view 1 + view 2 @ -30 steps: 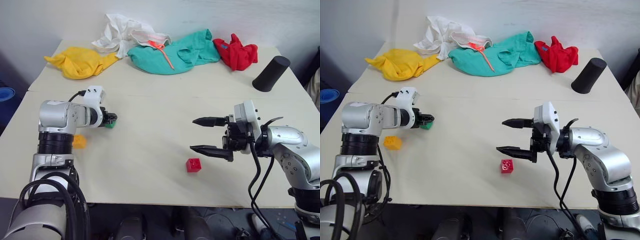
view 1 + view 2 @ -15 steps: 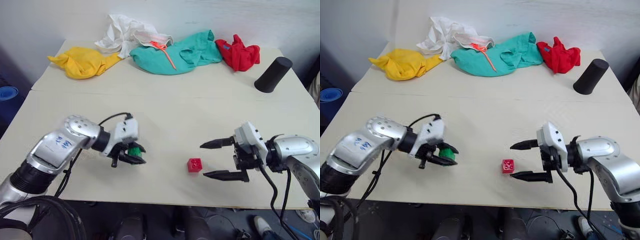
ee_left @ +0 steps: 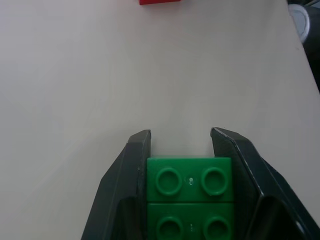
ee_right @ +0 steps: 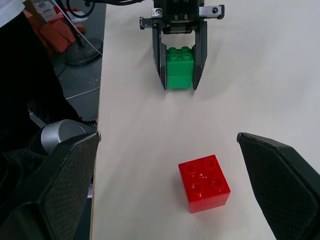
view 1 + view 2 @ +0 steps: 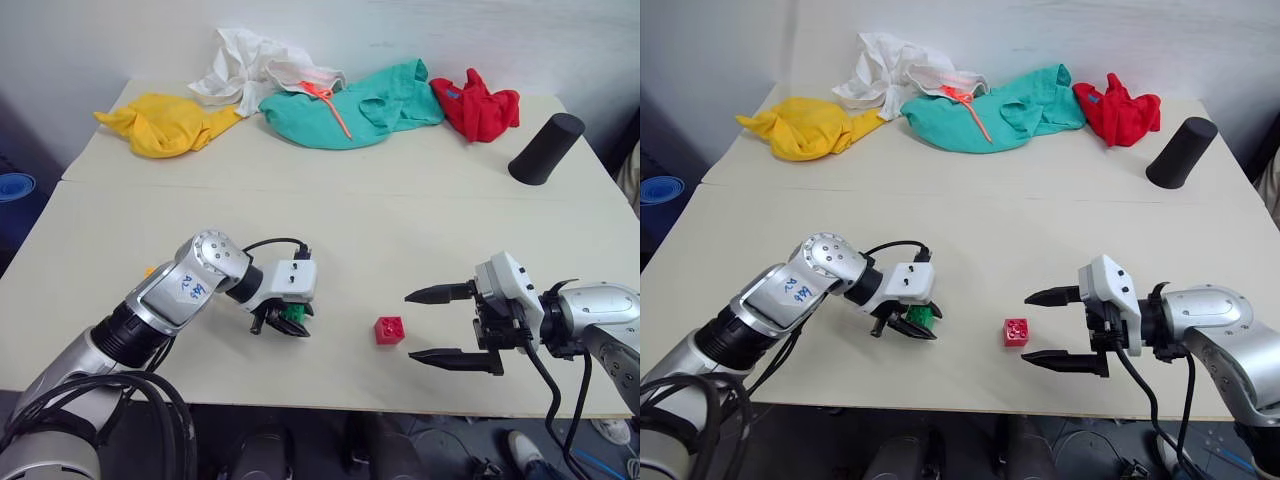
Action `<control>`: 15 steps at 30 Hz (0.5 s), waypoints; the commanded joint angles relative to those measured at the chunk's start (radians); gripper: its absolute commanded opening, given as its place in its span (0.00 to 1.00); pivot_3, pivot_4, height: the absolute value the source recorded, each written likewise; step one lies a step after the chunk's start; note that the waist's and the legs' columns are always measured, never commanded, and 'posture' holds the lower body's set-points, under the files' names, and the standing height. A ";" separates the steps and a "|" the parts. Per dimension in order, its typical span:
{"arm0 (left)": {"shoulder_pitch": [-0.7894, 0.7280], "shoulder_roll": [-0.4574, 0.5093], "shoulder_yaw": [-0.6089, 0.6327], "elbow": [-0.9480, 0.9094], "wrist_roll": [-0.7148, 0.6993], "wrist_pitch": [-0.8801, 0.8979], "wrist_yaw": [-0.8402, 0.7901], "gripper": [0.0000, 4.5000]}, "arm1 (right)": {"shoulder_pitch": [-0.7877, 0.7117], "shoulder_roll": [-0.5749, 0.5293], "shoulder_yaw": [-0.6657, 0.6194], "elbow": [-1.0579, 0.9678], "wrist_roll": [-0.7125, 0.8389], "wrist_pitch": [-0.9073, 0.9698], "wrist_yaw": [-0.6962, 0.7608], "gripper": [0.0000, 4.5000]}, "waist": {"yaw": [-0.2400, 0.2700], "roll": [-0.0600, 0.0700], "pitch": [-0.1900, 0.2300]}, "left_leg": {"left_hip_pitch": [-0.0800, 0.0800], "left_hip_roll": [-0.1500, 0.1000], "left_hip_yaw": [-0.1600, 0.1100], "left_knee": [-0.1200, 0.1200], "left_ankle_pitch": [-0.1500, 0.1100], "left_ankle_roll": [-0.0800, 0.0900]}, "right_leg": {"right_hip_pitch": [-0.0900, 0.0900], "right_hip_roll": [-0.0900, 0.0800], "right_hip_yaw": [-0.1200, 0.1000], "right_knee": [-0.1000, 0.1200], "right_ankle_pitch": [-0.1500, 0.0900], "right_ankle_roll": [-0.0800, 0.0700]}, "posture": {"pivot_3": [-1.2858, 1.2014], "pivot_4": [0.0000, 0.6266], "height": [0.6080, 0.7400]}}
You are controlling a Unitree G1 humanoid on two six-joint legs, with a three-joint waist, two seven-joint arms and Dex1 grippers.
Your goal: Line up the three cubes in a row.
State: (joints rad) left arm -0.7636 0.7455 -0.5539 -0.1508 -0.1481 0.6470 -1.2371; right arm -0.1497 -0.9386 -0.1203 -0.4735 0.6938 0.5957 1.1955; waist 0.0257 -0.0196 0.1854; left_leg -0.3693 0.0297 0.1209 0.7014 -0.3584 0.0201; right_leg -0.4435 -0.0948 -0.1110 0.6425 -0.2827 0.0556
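Note:
My left gripper point(image 5: 287, 324) is shut on the green cube point(image 5: 294, 315), low over the table's front middle; in the left wrist view the green cube point(image 3: 190, 194) sits between the black fingers point(image 3: 131, 165). A short gap to the right, the red cube point(image 5: 389, 330) rests on the table. Just right of it my right gripper point(image 5: 412, 326) stands open and level with nothing in it, its fingertips just short of the red cube point(image 4: 204, 182). That right wrist view also shows the green cube point(image 4: 179, 67) in the left gripper point(image 4: 179, 86). A sliver of the orange-yellow cube point(image 5: 148, 271) peeks out behind the left arm.
Along the table's far edge lie a yellow cloth point(image 5: 165, 122), a white cloth point(image 5: 255, 65), a teal cloth point(image 5: 350, 100) and a red cloth point(image 5: 478, 103). A black cylinder point(image 5: 543, 148) stands at the far right. The table's front edge point(image 5: 350, 405) runs just below both grippers.
The left gripper has carried the green cube rightward and nearer, rolling over, to a spot left of the red cube. The right gripper has drawn back and sunk slightly, still open.

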 commanded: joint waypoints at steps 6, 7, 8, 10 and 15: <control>0.006 0.000 -0.010 -0.054 0.025 0.125 0.001 0.34 | -0.010 0.004 -0.015 -0.027 0.017 -0.012 -0.018 1.00 | -0.001 0.000 0.000 | 0.000 0.000 0.000 0.000 0.000 0.000 | 0.000 0.000 0.000 0.000 0.000 0.000 | 0.52 0.24 1.00; 0.008 -0.005 -0.009 -0.061 0.025 0.142 0.009 0.34 | -0.013 0.005 -0.014 -0.024 0.017 -0.013 -0.019 1.00 | 0.000 0.000 0.000 | 0.000 0.000 0.000 0.000 0.000 0.000 | 0.000 0.000 0.000 0.000 0.000 0.000 | 0.52 0.24 1.00; 0.009 -0.010 -0.009 -0.066 0.029 0.154 0.017 0.34 | -0.016 0.006 -0.013 -0.022 0.019 -0.012 -0.020 1.00 | 0.000 0.000 0.000 | 0.000 0.000 0.000 0.000 0.000 0.000 | 0.000 0.000 0.000 0.000 0.000 0.000 | 0.52 0.24 1.00; 0.009 -0.018 -0.014 -0.070 0.039 0.172 0.035 0.34 | -0.019 0.008 -0.010 -0.020 0.019 -0.014 -0.020 1.00 | 0.000 0.000 0.000 | 0.000 0.000 0.000 0.000 0.000 0.000 | 0.000 0.000 0.000 0.001 0.000 0.000 | 0.52 0.24 1.00; 0.014 -0.014 -0.037 -0.105 0.042 0.221 0.034 0.34 | -0.029 0.009 0.005 -0.017 0.009 -0.020 -0.016 1.00 | 0.000 0.000 0.000 | 0.001 0.000 0.000 0.000 0.000 0.000 | 0.001 0.000 0.000 0.001 0.000 0.000 | 0.52 0.24 1.00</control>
State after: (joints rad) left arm -0.7644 0.7254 -0.5679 -0.2288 -0.1119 0.8510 -1.1998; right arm -0.1724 -0.9344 -0.1133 -0.4720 0.6930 0.5890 1.1749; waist 0.0255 -0.0196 0.1854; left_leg -0.3686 0.0299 0.1205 0.7016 -0.3584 0.0203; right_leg -0.4429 -0.0954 -0.1108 0.6431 -0.2827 0.0556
